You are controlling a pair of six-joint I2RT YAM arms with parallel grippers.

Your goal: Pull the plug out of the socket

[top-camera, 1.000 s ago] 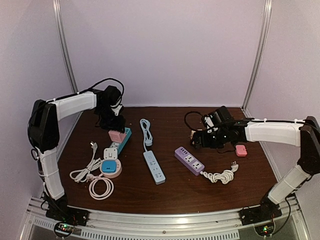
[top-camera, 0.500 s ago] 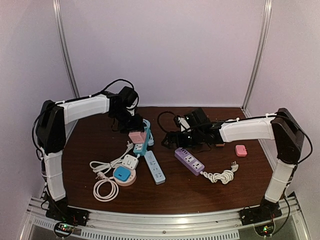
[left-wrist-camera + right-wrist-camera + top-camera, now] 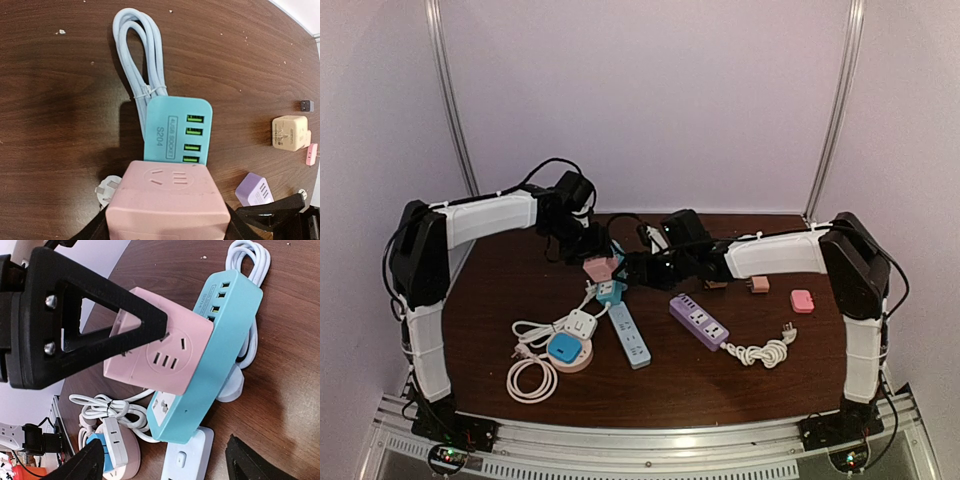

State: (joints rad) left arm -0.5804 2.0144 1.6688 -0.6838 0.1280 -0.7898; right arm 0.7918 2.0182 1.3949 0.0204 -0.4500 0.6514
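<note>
Two left fingers clamp the pink plug, seated in the teal socket strip left of the worktop's centre, while the right fingers gape wide just beside it, holding nothing.

We log left arm and right arm: white shells, black joints, black cables. Black bases in lower corners, red-green lights. Upper left: black triangular finger, two silver screws.

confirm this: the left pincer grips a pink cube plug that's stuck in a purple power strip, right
Wrong colour. The left pincer grips a pink cube plug stuck in a teal power strip, not a purple one; the left wrist view shows it.
</note>
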